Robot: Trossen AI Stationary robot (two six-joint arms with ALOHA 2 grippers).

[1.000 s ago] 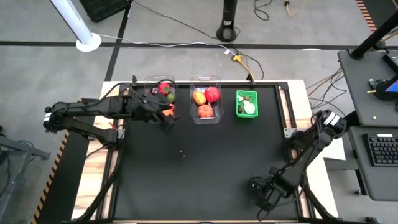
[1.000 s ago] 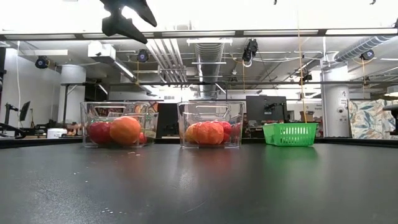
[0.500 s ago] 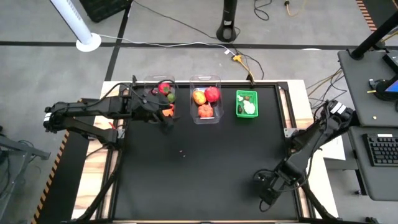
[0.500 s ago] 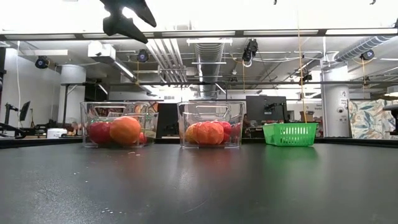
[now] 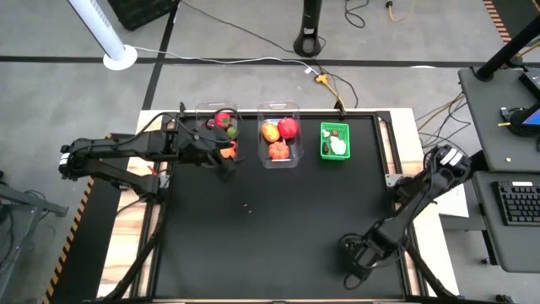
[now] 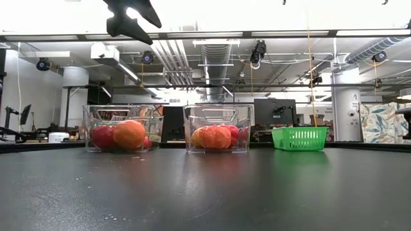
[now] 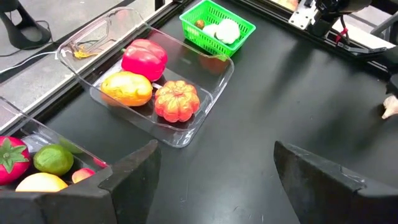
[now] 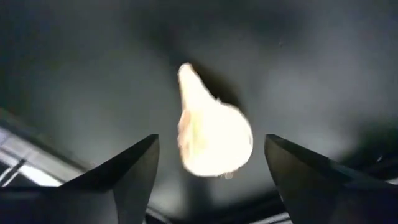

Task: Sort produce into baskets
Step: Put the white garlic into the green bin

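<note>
A white garlic-like piece (image 8: 211,134) lies on the black table near its near right corner, and also shows in the left wrist view (image 7: 390,107). My right gripper (image 8: 210,143) hangs open over it, one finger on each side, apart from it. My left gripper (image 5: 226,162) stands open above the table beside the left clear tub (image 5: 218,127), holding nothing. That tub holds red, lime green and yellow produce. The middle clear tub (image 5: 280,135) holds a red, a yellow-orange and an orange piece. The green mesh basket (image 5: 334,140) holds white pieces.
The three baskets stand in a row along the table's far edge. The black tabletop (image 5: 278,228) between them and my right gripper (image 5: 353,257) is bare. In the low view my left gripper (image 6: 131,19) hangs high above the left tub (image 6: 122,128).
My right gripper has shifted a little toward the table's left edge at the near right corner, with its forearm swaying. The produce and baskets have stayed in place.
</note>
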